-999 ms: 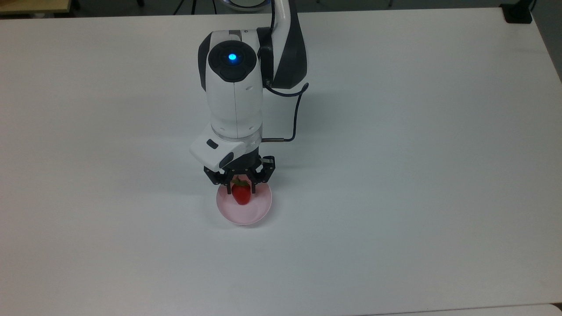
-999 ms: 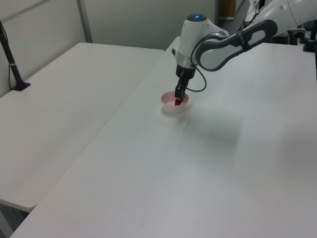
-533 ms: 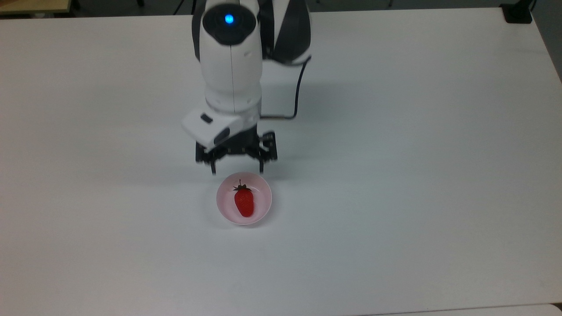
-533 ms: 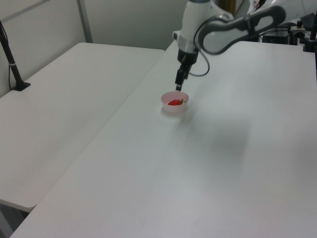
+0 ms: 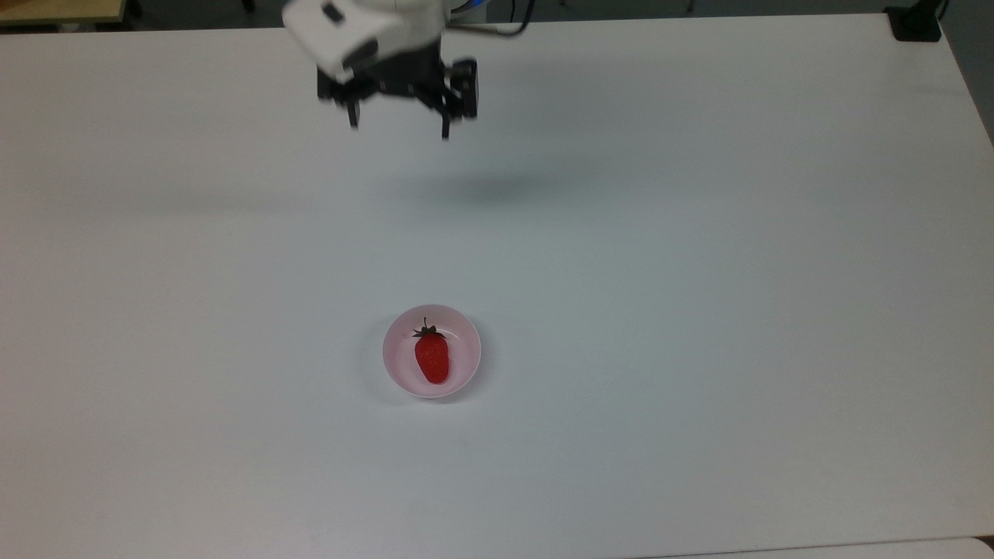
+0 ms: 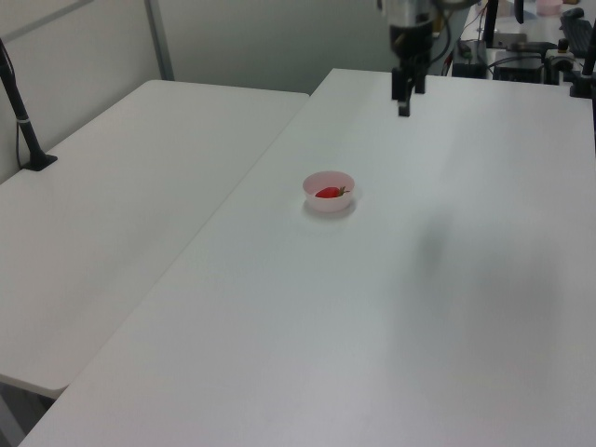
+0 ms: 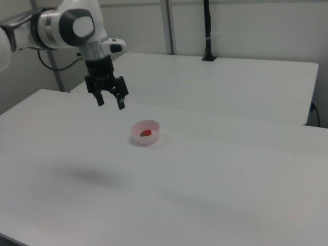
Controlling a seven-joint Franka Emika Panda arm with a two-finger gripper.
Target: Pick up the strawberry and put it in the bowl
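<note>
The red strawberry (image 5: 432, 356) lies inside the pale pink bowl (image 5: 467, 336) with its green cap toward the top view's upper edge. The left view shows the strawberry (image 6: 328, 193) in the bowl (image 6: 315, 181), and the right view shows the strawberry (image 7: 146, 132) low in the bowl (image 7: 151, 124). My gripper (image 5: 399, 128) hangs open and empty high above the table, far from the bowl, near the top view's upper edge. In the right view my gripper (image 7: 110, 102) sits up and to the left of the bowl. In the left view my gripper (image 6: 403, 104) hangs beyond the bowl.
The white table (image 5: 699, 310) stretches wide around the bowl. A second white table (image 6: 140, 186) adjoins it on the left view's left. A black clamp and post (image 7: 207, 31) stand on the far table in the right view. A dark block (image 5: 915, 23) sits at the top view's upper right corner.
My gripper let go of the strawberry, which now rests in the bowl. The arm then lifted and pulled back, away from the bowl, toward the top view's upper edge.
</note>
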